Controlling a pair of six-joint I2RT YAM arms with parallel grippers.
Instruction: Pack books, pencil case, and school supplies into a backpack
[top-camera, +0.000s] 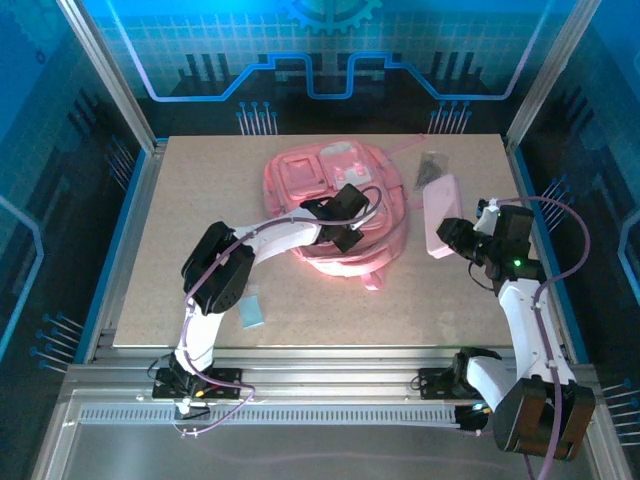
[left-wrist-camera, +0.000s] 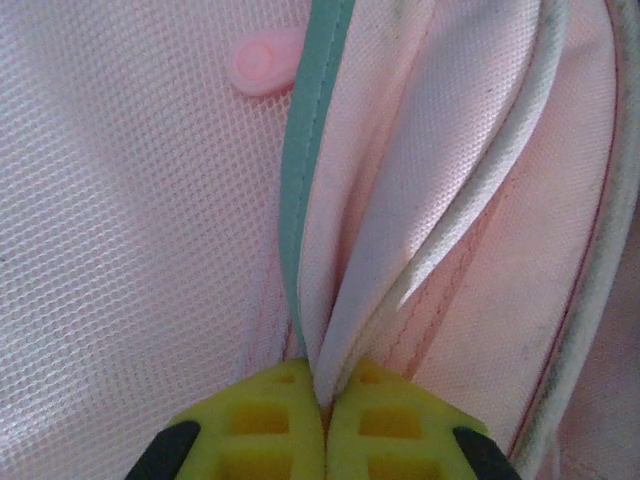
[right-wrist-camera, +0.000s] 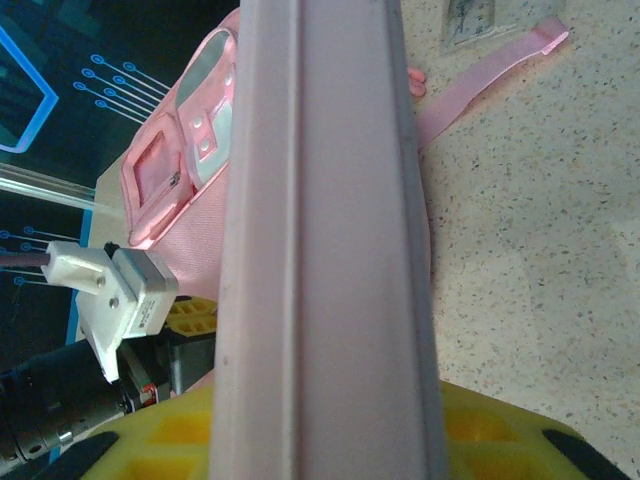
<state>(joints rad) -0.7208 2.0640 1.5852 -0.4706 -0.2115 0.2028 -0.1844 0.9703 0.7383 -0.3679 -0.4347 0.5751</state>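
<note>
Pinching a fold of pink fabric, the left claw (top-camera: 345, 232) is clamped shut on the backpack (top-camera: 300, 180). The bag lies flat near the middle of the bench (top-camera: 200, 200), its zip pockets and whitish patch facing up at the far end. Seen from the left wrist, the yellow fingertips (left-wrist-camera: 280, 425) meet with the cloth squeezed between them. A teal trim (left-wrist-camera: 300, 180) runs up from the pinch, and a round pink zip pull (left-wrist-camera: 262, 65) lies on the mesh panel to its left.

Right of the bag, the right claw (top-camera: 452, 236) grips the near end of the pencil case (top-camera: 440, 210), a pale pink oblong pouch pointing toward the far side of the bench, just beside the backpack's right edge. From the right wrist, the pouch runs up between the yellow pads (right-wrist-camera: 500, 430). It is held clear above the bench.

A dark grey packet (top-camera: 430, 166) lies beyond the pouch's far end, near a loose pink strap (right-wrist-camera: 490, 75). A pale blue rectangle (top-camera: 251, 308) lies on the near left part of the bench beside the left arm, well apart from the backpack.
</note>
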